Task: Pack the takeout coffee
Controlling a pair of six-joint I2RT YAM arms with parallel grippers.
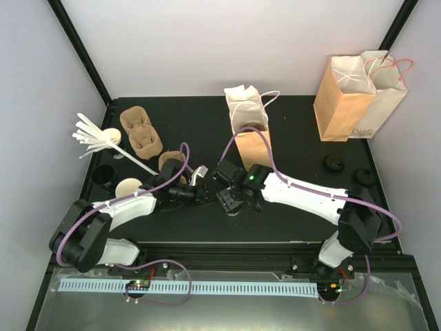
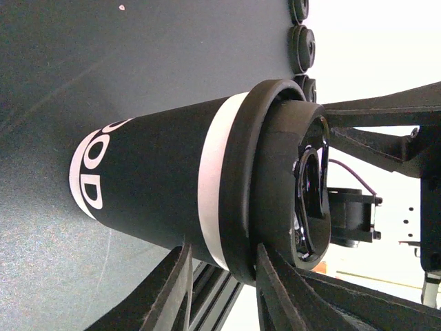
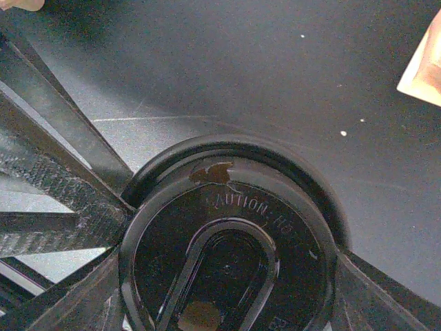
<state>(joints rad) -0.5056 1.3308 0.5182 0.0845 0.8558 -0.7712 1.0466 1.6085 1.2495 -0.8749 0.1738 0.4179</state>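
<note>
Takeout coffee (image 2: 151,179): one, black cup, black lid. Paper bags: three: small bag (image 1: 253,145), big brown bag (image 1: 341,110), big white bag (image 1: 386,96). Loose black lids in the top view: three: left lid (image 1: 105,176), right lid (image 1: 335,163), far-right lid (image 1: 364,177). Pulp cup carriers (image 1: 141,131): looks like two, touching. Cream cup stack (image 1: 129,187): one. White stirrers (image 1: 89,134): one bundle, too many to count.

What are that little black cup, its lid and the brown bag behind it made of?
Cup: probably paper, since its matte black wall has no shine and carries a white band and printed white lettering.
Lid: plastic, glossy black, with sharp highlights and raised moulded "CAUTION" lettering.
Brown bag: looks like kraft paper, matte tan, with creased sides and a folded top edge.
</note>
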